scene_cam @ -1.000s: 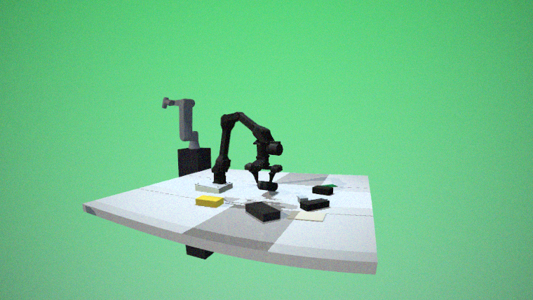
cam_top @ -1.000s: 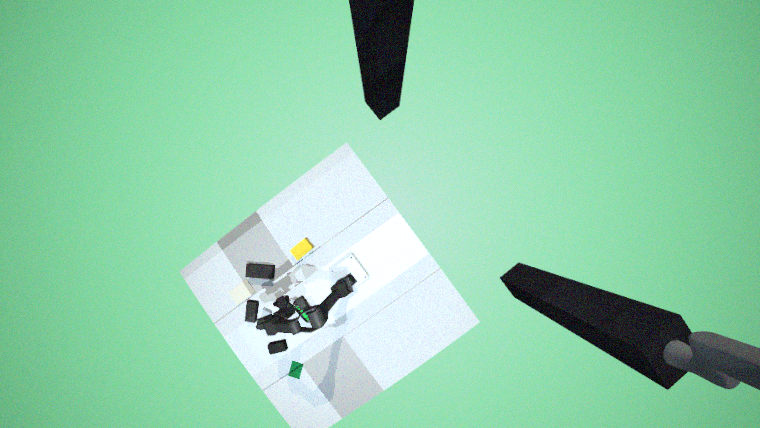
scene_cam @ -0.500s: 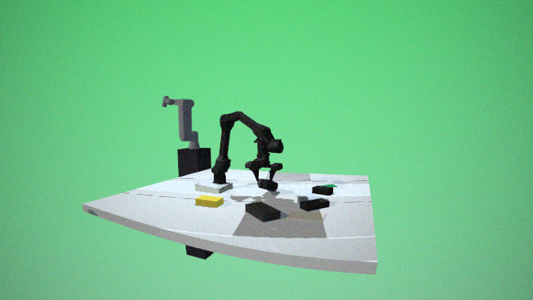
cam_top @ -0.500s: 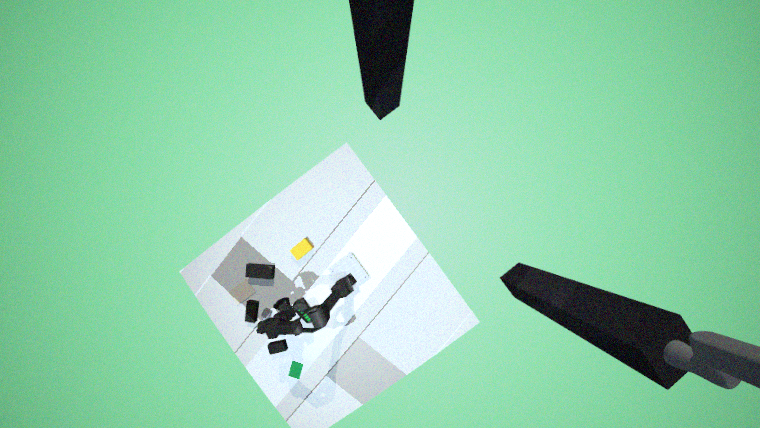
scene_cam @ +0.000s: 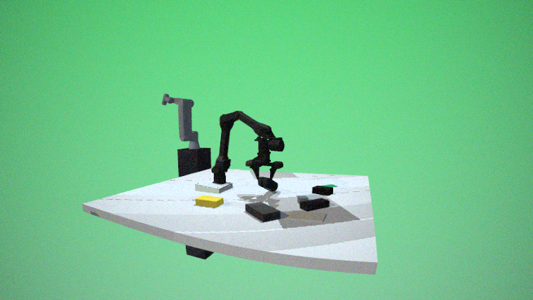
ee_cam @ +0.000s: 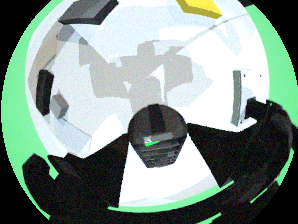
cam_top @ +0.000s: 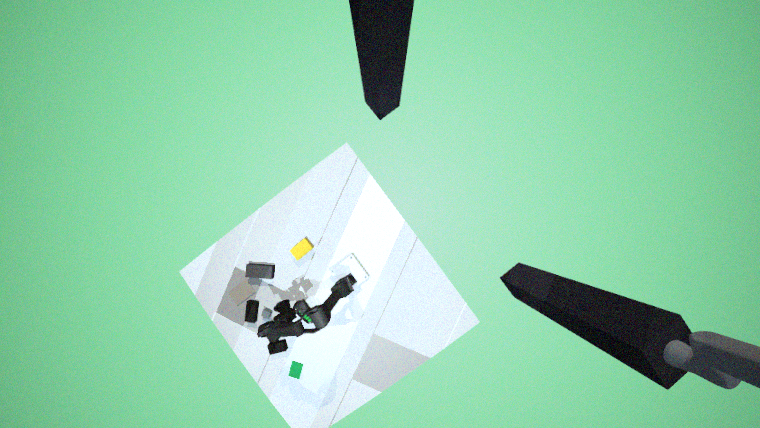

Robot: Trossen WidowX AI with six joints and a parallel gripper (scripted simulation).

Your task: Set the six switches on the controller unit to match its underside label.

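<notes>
The dark grey controller unit (cam_top: 307,321) (scene_cam: 268,184) (ee_cam: 159,152) is held off the bench and tilted, with its shadow on the bench in the exterior view. My gripper (scene_cam: 266,179) (ee_cam: 157,132) is shut on the unit, one finger on each side. In the wrist view a dark face with a pale strip, a green patch and several dark ridges shows. The single switch settings are too small and dark to tell. The printed label cannot be made out in any view.
Around the arm on the bench (scene_cam: 149,208) lie a yellow block (cam_top: 301,248) (scene_cam: 209,201), a dark grey box (cam_top: 260,270) (scene_cam: 261,212), two black boxes (scene_cam: 314,204) (scene_cam: 321,190), a small grey block (scene_cam: 302,198), a tan flat piece (scene_cam: 307,216) and a green piece (cam_top: 295,369).
</notes>
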